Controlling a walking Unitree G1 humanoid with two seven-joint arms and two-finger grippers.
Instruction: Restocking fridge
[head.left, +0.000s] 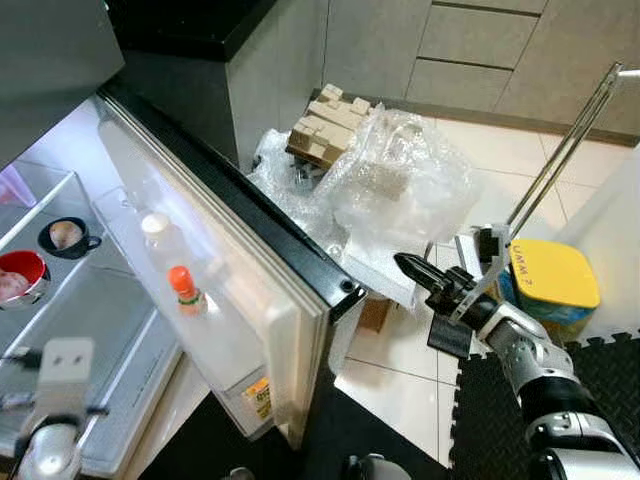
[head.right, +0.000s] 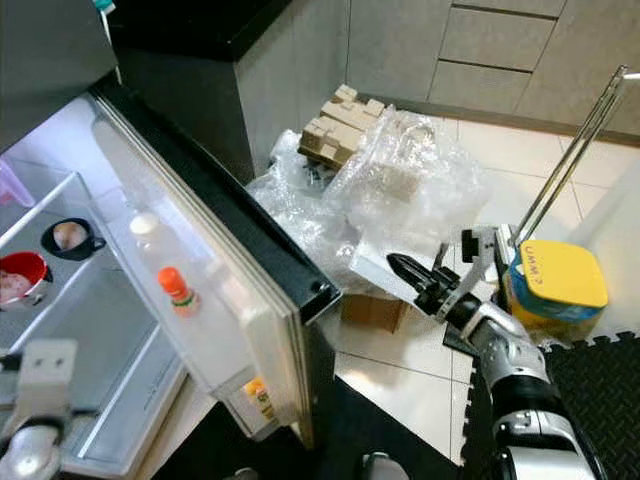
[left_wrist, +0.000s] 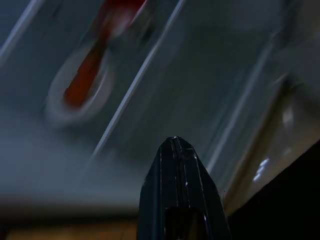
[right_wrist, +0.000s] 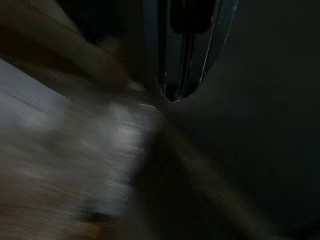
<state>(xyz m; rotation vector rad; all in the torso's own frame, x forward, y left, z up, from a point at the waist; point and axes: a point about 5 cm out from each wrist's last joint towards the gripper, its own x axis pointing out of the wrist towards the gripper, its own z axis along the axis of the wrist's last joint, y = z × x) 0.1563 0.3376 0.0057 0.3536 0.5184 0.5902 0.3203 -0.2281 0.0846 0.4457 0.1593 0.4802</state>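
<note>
Left eye view gives me the fridge door (head.left: 250, 290) swung open. My right gripper (head.left: 412, 270), fingers pressed together and empty, hangs just beside the door's outer edge. My left gripper (left_wrist: 175, 150) is likewise closed.

This was a home kitchen. A fridge (head.left: 90, 330) stood open, its door (head.left: 230, 290) swung wide with bottles in the door shelf, and a cup (head.left: 66, 238) and a red bowl (head.left: 20, 278) sat on the shelves inside. Grey cabinets with drawers (head.left: 470, 50) lined the far wall beside a dark countertop (head.left: 190, 25). The floor was pale tile (head.left: 400, 380), with plastic wrap (head.left: 400, 185), cardboard packing (head.left: 325, 125) and a yellow-lidded tub (head.left: 552, 280) lying on it.
</note>
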